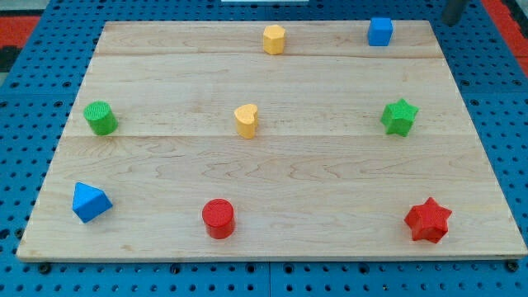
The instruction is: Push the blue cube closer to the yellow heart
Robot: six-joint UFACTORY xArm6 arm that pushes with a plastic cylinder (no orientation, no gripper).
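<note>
The blue cube [379,31] sits near the view's top right of the wooden board. The yellow heart [246,120] lies near the board's middle, well to the lower left of the cube. My tip [451,20] shows as a dark rod end at the view's top right corner, just off the board's edge, to the right of the blue cube and apart from it.
A yellow hexagonal block [274,39] sits at the top middle. A green star [399,116] is at the right and a green cylinder [101,118] at the left. A blue triangular block [90,202], a red cylinder [219,219] and a red star [428,220] lie along the bottom.
</note>
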